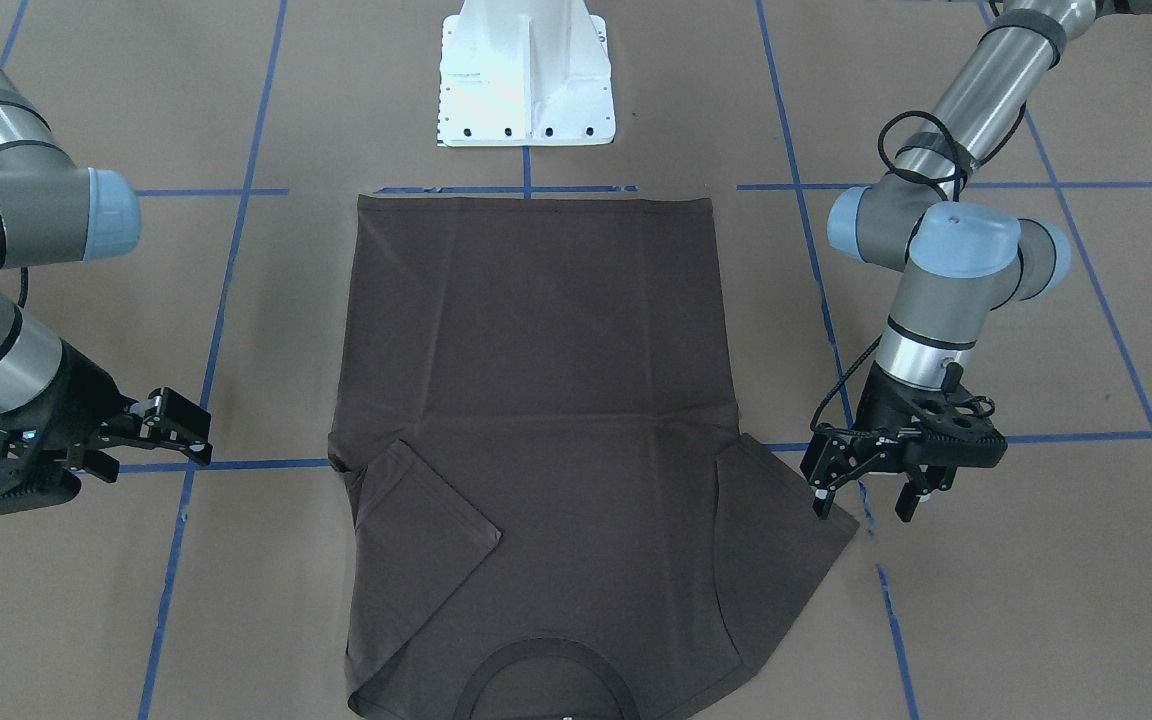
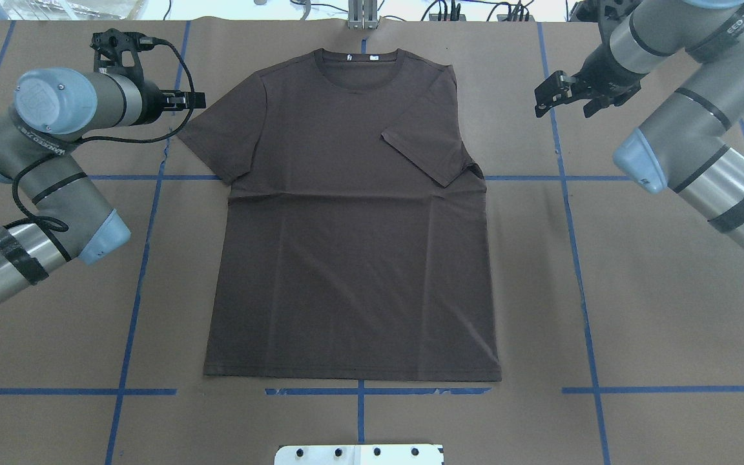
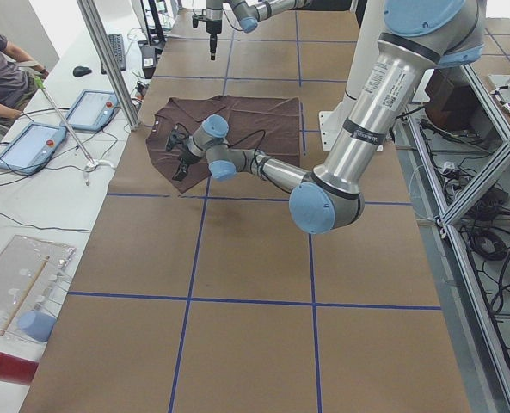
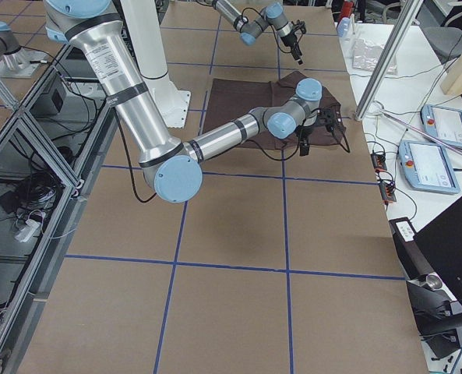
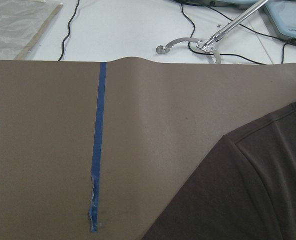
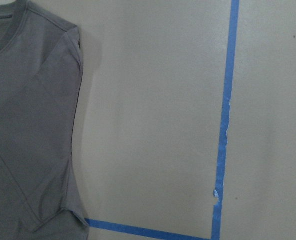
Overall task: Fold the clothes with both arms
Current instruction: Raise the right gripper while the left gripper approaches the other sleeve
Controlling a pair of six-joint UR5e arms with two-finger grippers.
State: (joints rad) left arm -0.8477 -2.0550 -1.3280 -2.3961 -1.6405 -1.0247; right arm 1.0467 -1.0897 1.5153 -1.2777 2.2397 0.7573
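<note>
- A dark brown shirt [image 2: 352, 258] of soft, matte knit lies flat in the middle of the bench [image 2: 669, 310], with its collar [image 2: 320, 61] on the far side from the robot and its straight hem on the near side.
- The collar is a round, ribbed band, and two small white tags [image 2: 372, 57] sit inside the neck.
- The right sleeve [image 2: 427, 142] is folded inward across the chest, making a slanted flap with a stitched edge.
- The left sleeve [image 2: 214, 139] lies spread out flat on the bench.
- Faint creases cross the body at chest height, and long shallow ones run down toward the hem.
- The bench has a smooth brown, paper-like cover marked into squares by blue tape [image 2: 572, 226], which is frayed in places.
- The left tool [image 1: 866, 495], black and angular, has its fingers spread. It hangs at the outer edge of the left sleeve, above the cloth and not touching it.
- The right tool [image 2: 564, 103] also has its fingers spread and holds nothing. It is over bare bench, well apart from the shirt.
- A white metal base [image 1: 526, 80] stands just beyond the hem.
</note>
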